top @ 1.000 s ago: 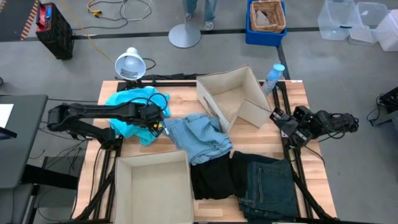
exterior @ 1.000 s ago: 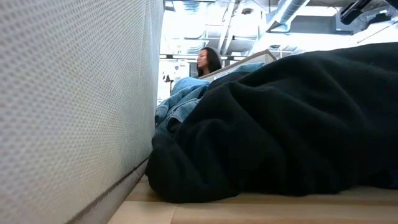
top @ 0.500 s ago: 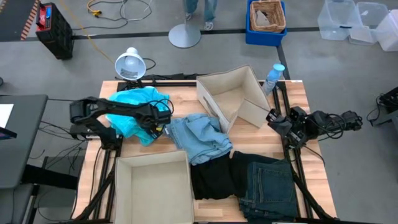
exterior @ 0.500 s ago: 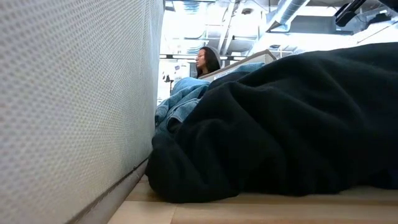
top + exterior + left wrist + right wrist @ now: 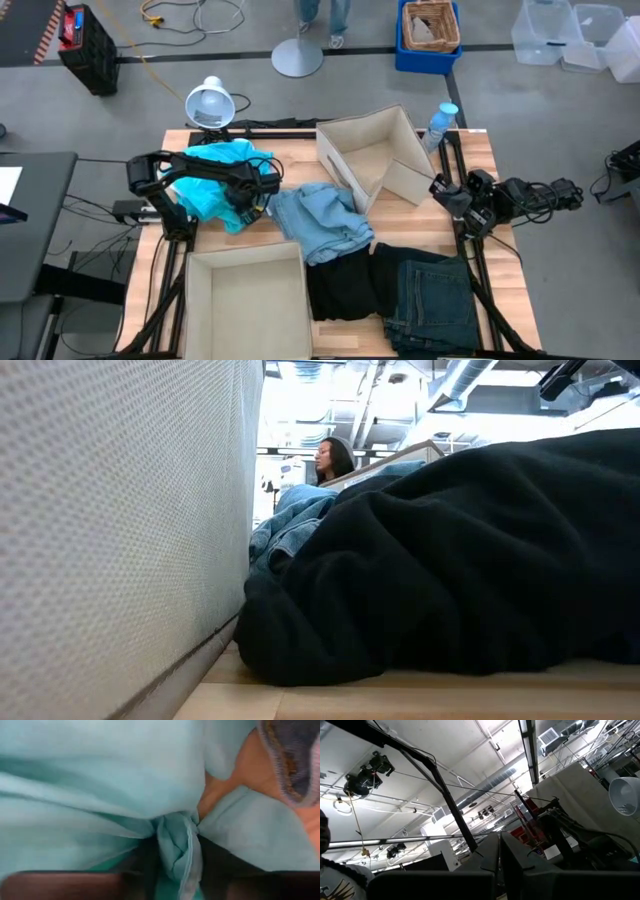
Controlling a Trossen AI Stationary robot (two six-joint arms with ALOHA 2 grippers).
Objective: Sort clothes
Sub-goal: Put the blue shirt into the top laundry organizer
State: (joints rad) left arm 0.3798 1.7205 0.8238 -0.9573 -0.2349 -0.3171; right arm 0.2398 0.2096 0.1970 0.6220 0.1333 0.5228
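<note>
Turquoise fabric is what the left gripper [image 5: 252, 196] has got: its fingers are pinched tight on a bunched fold of the bright turquoise top [image 5: 212, 176], and the left wrist view shows that fold [image 5: 176, 845] squeezed right between the two dark fingers. Most of the top spreads out behind the gripper, toward the arm's base and the desk lamp [image 5: 208, 103]. Just ahead of the gripper lies the light blue denim piece [image 5: 320, 220], nearly touching it. Beyond that denim sits an open cardboard box [image 5: 372, 155] tipped on its side. A second cardboard box [image 5: 245, 300] is beside the gripper toward the table's front edge. The black garment [image 5: 342, 282] and dark blue-green jeans [image 5: 435, 300] sit next to that box, well apart from the gripper.

The right gripper [image 5: 447, 194] waits at the table's right edge, fingers pressed together, holding nothing.
</note>
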